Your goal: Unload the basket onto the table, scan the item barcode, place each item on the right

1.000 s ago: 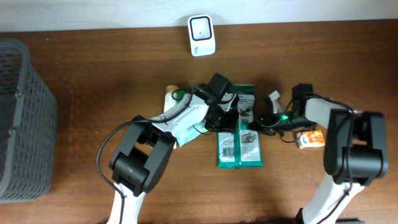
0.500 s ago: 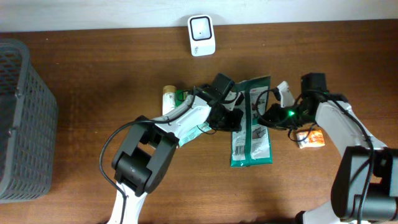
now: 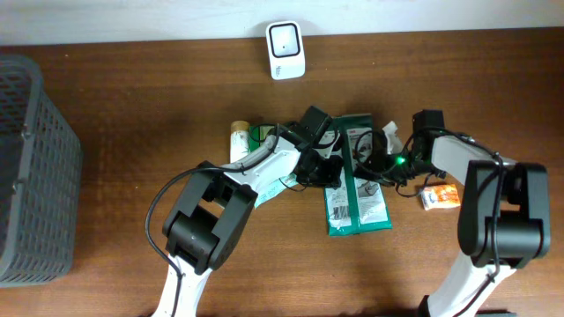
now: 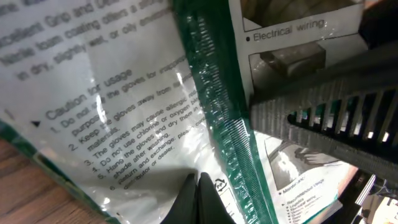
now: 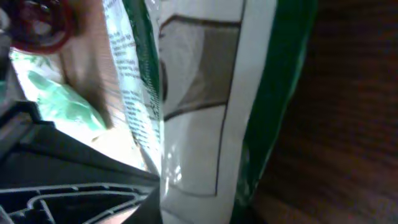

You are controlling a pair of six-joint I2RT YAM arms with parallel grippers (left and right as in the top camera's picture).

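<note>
Lying near the middle of the tabletop point(image 3: 132, 106), a bit toward the back edge, a green packet point(image 3: 357, 210) is seen with its white printed side up. Its left side is pinched by the left claw point(image 3: 323, 169), which is shut tight on it. From the left wrist, the two fingertips point(image 4: 188, 202) are seen pressed together against the shiny plastic, with small black print all around.

The right claw point(image 3: 377, 164) is placed at the packet's right side, about halfway down. From the right wrist, the packet is seen, very close and blurry, so it cannot be told if this claw is open or closed.

A white scanner point(image 3: 286, 50) is stood at the back edge, well apart from the packet. A small orange pack point(image 3: 439, 196) is laid beside the right arm, toward the right edge. A white tube point(image 3: 239, 139) is laid on the far side of the left arm. A grey basket point(image 3: 35, 167) is kept at the left edge.
</note>
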